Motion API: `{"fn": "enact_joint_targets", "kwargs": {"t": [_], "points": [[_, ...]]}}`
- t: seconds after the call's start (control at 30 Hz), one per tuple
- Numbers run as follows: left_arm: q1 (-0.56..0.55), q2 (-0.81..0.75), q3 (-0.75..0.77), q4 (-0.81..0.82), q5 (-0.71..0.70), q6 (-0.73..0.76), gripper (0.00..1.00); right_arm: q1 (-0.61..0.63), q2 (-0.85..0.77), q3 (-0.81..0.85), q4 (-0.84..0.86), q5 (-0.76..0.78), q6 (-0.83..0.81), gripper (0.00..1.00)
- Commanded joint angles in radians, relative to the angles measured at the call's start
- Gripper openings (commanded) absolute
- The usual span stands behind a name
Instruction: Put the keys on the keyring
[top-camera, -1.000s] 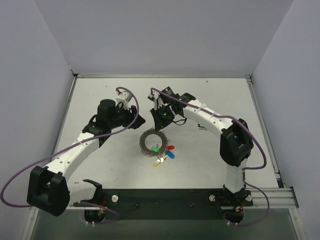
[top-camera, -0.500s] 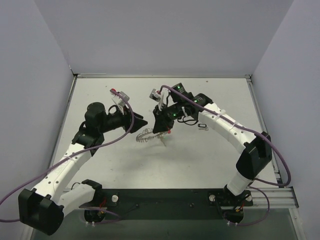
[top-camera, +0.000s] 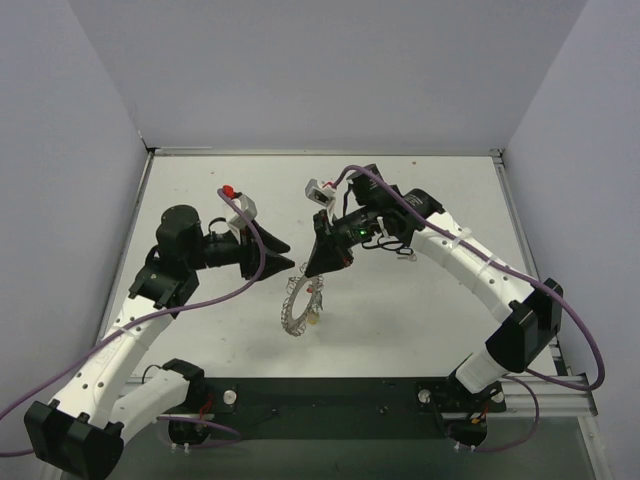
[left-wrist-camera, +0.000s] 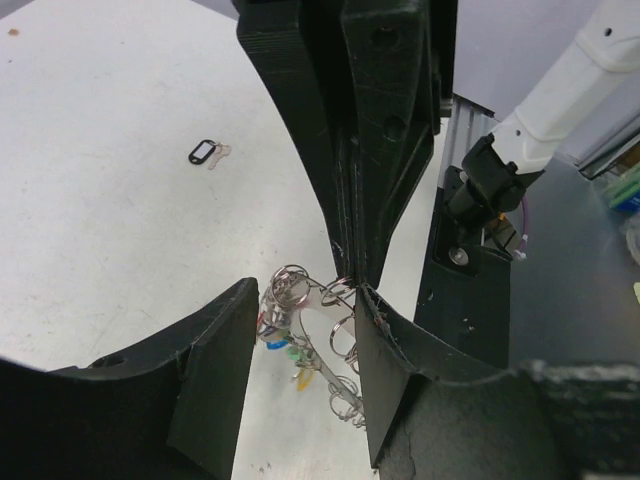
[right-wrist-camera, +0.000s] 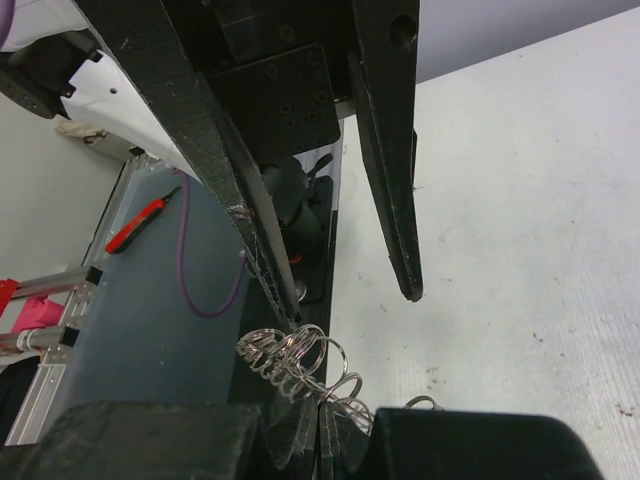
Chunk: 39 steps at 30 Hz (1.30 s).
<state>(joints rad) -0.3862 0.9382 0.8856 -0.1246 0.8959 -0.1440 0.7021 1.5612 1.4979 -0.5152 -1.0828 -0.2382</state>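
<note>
The keyring (top-camera: 298, 306), a silvery ring edged with small wire loops, hangs tilted above the table. My right gripper (top-camera: 325, 266) is shut on its upper rim; its own view shows the closed fingertips (right-wrist-camera: 325, 432) pinching the keyring (right-wrist-camera: 298, 362). The keys (left-wrist-camera: 290, 353), with blue, green and yellow heads, dangle from the keyring (left-wrist-camera: 318, 345). My left gripper (left-wrist-camera: 305, 300) is open with the keyring just beyond its fingertips. One left fingertip (right-wrist-camera: 293, 312) meets the loops and the other (right-wrist-camera: 408, 288) stays apart. In the top view the left gripper (top-camera: 282, 263) faces the right one.
A small black key tag (left-wrist-camera: 204, 152) lies on the white table (top-camera: 420, 310) in front of the right arm. Grey walls enclose the table on three sides. The arm bases and a black strip (top-camera: 330, 395) run along the near edge.
The right gripper lifted the keyring with its keys off the table and now holds it hanging. The left gripper swung in beside it, and both arms shifted toward the near edge.
</note>
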Motion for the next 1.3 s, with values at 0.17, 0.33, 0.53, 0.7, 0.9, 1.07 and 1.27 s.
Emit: {"fn": "enact_joint_targets", "kwargs": {"t": [0.17, 0.33, 0.53, 0.7, 0.9, 1.07, 1.27], "points": [[-0.045, -0.01, 0.052, -0.033, 0.057, 0.067, 0.53, 0.01, -0.079, 0.01, 0.009, -0.13, -0.032, 0.0], [-0.056, -0.004, 0.062, -0.04, 0.038, 0.08, 0.53, 0.011, -0.075, 0.013, 0.006, -0.152, -0.033, 0.0], [-0.072, 0.005, 0.067, -0.03, 0.04, 0.089, 0.53, 0.011, -0.072, 0.016, -0.003, -0.186, -0.042, 0.0], [-0.106, 0.022, 0.073, -0.037, 0.038, 0.103, 0.53, 0.013, -0.078, 0.018, -0.009, -0.195, -0.047, 0.0], [-0.129, 0.042, 0.081, -0.044, 0.043, 0.115, 0.53, 0.013, -0.079, 0.019, -0.011, -0.203, -0.05, 0.0], [-0.138, 0.045, 0.079, -0.044, 0.057, 0.113, 0.44, 0.014, -0.081, 0.018, -0.011, -0.197, -0.05, 0.0], [-0.144, 0.048, 0.075, -0.026, 0.071, 0.1, 0.02, 0.013, -0.089, 0.015, -0.011, -0.18, -0.052, 0.0]]}}
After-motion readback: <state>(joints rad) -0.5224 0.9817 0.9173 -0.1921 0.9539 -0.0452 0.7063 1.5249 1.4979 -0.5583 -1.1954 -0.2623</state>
